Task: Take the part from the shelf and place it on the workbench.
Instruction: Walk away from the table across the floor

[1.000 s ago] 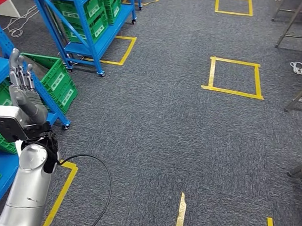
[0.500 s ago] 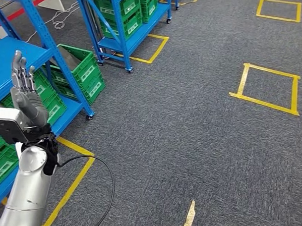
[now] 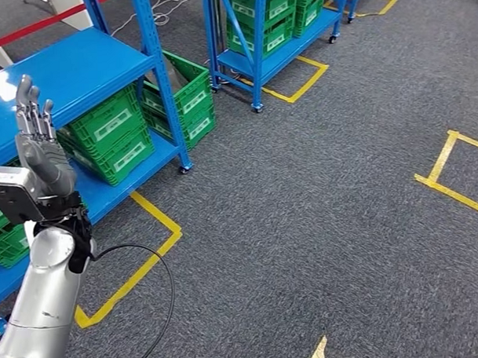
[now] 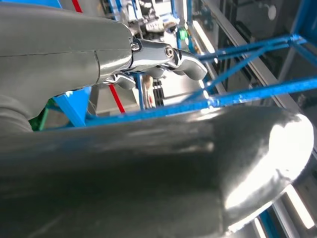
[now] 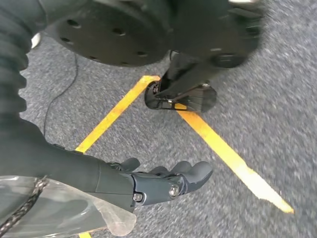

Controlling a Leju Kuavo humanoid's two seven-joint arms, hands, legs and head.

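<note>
My left hand (image 3: 36, 139) is raised in front of the blue shelf (image 3: 73, 71), fingers straight and apart, holding nothing. In the left wrist view its fingers (image 4: 164, 54) stretch out toward blue shelf beams. Green crates (image 3: 110, 132) stand on the shelf's low level, just beyond the hand. Another green crate (image 3: 186, 98) at the shelf's end has a grey object (image 3: 172, 71) lying in it; I cannot tell what it is. My right hand (image 5: 149, 183) hangs over the carpet with its fingers stretched out and nothing in them.
A second blue rack (image 3: 262, 45) with green crates stands farther back. Yellow tape lines (image 3: 144, 257) mark squares on the grey carpet. A black cable (image 3: 151, 261) loops from my left arm over the floor. A red-and-white barrier runs behind the shelf.
The whole view has swung left, so the camera has moved: the shelves now sit nearer the middle. My left hand keeps the same raised, spread pose.
</note>
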